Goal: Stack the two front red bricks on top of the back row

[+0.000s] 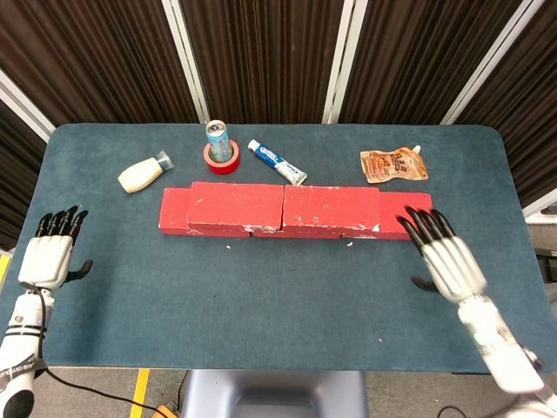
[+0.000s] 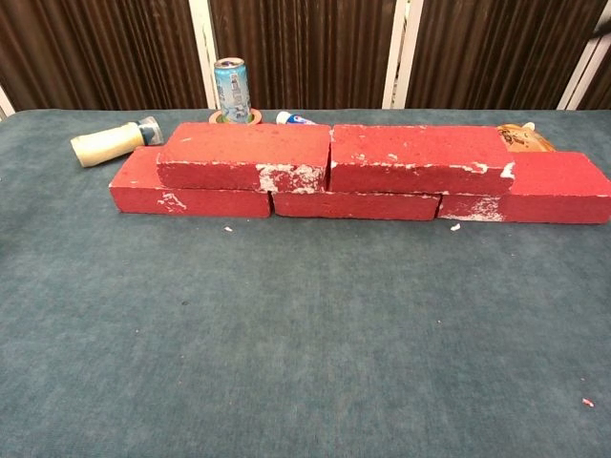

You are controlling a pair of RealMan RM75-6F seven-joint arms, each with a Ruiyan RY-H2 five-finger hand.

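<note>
Two red bricks, a left one point(image 1: 235, 205) point(image 2: 243, 153) and a right one point(image 1: 331, 209) point(image 2: 420, 157), lie end to end on top of a lower row of red bricks point(image 2: 358, 204) across the table's middle. The lower row sticks out at the left end point(image 1: 172, 212) and the right end point(image 1: 416, 207). My right hand point(image 1: 446, 257) hovers open, fingers spread, in front of the row's right end and touches nothing. Far left, near the table's edge, my left hand point(image 1: 48, 254) is open and empty. Neither hand shows in the chest view.
Behind the bricks stand a drink can point(image 1: 218, 139) on a red tape roll point(image 1: 223, 159), a toothpaste tube point(image 1: 277, 161), a cream bottle point(image 1: 144, 173) lying on its side, and an orange pouch point(image 1: 394, 164). Small white crumbs point(image 2: 454, 227) lie in front of the bricks.
</note>
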